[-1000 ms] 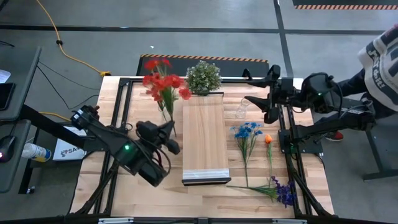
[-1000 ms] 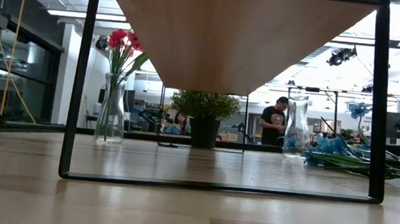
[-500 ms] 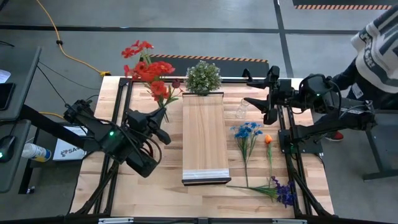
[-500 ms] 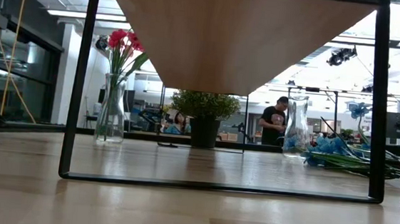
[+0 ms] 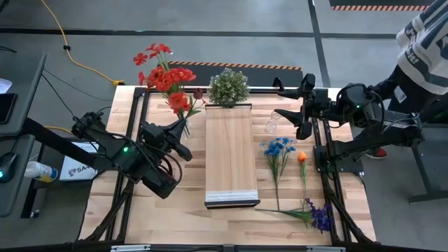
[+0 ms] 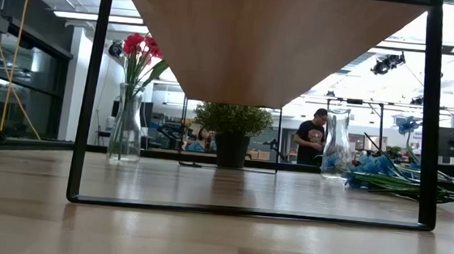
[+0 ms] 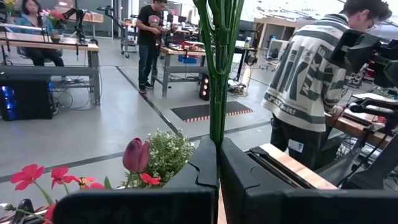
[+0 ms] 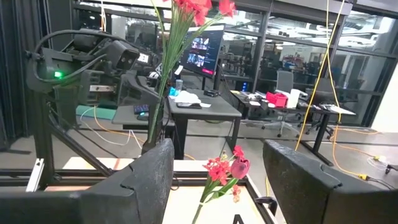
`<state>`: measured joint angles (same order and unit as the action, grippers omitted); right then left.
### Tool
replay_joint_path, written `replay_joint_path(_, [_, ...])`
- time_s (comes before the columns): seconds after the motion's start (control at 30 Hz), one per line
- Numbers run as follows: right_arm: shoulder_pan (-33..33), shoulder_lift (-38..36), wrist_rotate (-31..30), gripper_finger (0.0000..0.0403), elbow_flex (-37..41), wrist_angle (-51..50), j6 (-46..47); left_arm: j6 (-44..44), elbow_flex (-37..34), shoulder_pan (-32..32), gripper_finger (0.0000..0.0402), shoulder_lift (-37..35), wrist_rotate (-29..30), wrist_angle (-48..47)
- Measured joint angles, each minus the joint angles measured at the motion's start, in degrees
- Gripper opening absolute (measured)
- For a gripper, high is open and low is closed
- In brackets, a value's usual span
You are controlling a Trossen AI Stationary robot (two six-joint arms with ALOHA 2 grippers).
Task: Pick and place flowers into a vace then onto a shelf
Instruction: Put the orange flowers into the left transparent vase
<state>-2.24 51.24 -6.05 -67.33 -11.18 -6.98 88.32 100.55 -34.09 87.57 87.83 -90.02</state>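
step: left gripper (image 5: 183, 128) pinched on the stems of the red flowers (image 5: 166, 77), bunch carried upright, blooms above the far-left table corner. Judgement: next is lowering the stems into a vase; keep the bunch vertical and centre the stem tips over the neck before descending.
shelf (image 5: 229, 152): just right of left gripper; long flat light-wood plank on thin black metal legs, pale end edge, top bare.
right arm: waits at the far-right table edge, right gripper (image 5: 288, 112) fingers spread, empty.
loose flowers (image 5: 278, 151): flat on the table beyond the shelf from left gripper; blue, orange, purple blooms on thin green stems.
potted plant (image 5: 229, 85): far end of shelf, round, bushy.
filled vase (image 6: 126, 124): low view only; clear glass, narrow neck, wide base, red blooms already in it.
empty vase (image 5: 272, 123): clear glass, just beside right gripper.
stems in grip (image 7: 219, 74): thin, smooth green plastic, bundled tight; judged slippery, could twist in the pinch.
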Motion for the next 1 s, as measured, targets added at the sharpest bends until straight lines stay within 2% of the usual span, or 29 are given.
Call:
replay_joint_path(0.23, [0.0,0.0,0.0,0.0236,0.0,0.0,-0.1,0.9,-2.0,0.0,0.0032,0.0,2.1,0.0])
replay_joint_path(0.67, [0.0,0.0,-1.5,0.0236,0.0,0.0,-1.1,19.0,-15.9,0.0,0.0032,0.0,2.2,0.0])
replay_joint_path(1.0, [0.0,0.0,-3.0,0.0236,0.0,0.0,-2.3,24.0,-24.5,0.9,0.0032,-1.9,2.2,0.0])
